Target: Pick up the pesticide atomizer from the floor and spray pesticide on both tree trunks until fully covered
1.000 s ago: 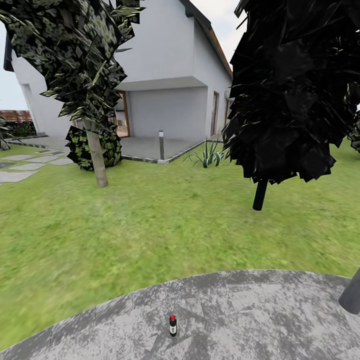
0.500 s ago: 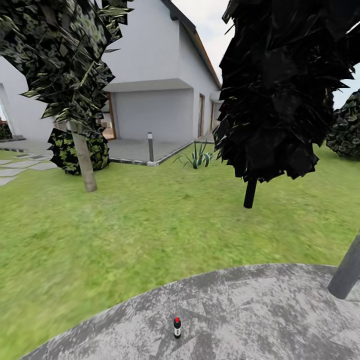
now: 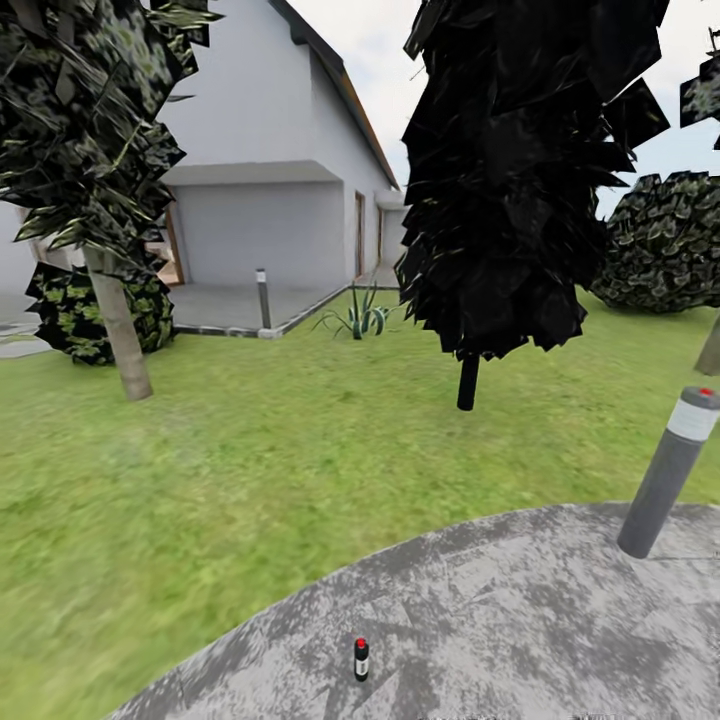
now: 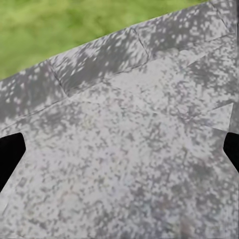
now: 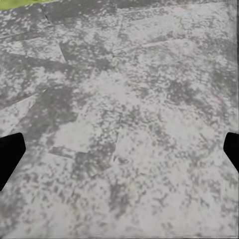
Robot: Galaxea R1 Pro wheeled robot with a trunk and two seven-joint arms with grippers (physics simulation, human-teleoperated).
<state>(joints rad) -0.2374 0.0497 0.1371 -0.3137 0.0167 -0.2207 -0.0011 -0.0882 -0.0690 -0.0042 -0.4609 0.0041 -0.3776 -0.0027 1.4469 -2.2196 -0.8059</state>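
Note:
The pesticide atomizer, a small dark bottle with a white band and a red top, stands upright on grey paving low in the head view. One tree with a pale mottled trunk rises from the lawn at the far left. At the right edge a slanted pale strip may be a second trunk. My left gripper is open over speckled paving, its dark fingertips far apart. Above the same paving my right gripper is open too, holding nothing.
A black cypress-like tree on a thin dark stem stands mid-lawn. A grey bollard with a white band leans at the paving's right edge. The white house, a short lamp post, a spiky plant and round bushes lie beyond.
The whole head view has shifted left, so the camera has turned right. The grey bollard and the right bush have come into view. The atomizer stays in place on the paving.

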